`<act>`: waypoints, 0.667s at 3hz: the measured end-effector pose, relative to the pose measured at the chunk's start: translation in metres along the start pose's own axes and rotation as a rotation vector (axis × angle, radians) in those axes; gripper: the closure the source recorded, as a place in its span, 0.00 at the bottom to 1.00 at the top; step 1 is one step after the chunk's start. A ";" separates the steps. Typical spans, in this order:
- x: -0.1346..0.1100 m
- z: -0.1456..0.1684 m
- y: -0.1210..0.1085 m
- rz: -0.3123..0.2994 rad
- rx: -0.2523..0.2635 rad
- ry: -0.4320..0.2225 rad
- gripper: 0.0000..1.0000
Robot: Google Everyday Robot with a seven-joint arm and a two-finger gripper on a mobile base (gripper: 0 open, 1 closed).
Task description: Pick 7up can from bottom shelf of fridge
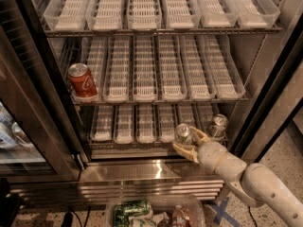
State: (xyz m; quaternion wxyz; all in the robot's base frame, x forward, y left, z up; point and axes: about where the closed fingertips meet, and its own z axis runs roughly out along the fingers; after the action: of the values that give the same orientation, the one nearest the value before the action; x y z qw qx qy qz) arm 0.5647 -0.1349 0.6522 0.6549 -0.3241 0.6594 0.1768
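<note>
Lift-out step: 7up can [183, 132] held at the bottom shelf [124, 126] front
The hand [190, 142] is clamped round it; next probably a straight pull clear of the fridge [142, 175]

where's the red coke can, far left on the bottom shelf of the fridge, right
Not quite. The camera view shows the red Coca-Cola can at the far left of the middle shelf, one rack above the bottom shelf. The gripper is at the bottom shelf's front, right of centre.
</note>
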 end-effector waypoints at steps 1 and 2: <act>-0.001 0.002 0.001 0.000 -0.003 -0.001 1.00; -0.003 0.006 0.007 -0.002 -0.018 -0.008 1.00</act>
State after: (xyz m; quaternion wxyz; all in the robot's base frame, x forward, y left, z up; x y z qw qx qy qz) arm 0.5648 -0.1252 0.6536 0.6549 -0.3296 0.6549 0.1834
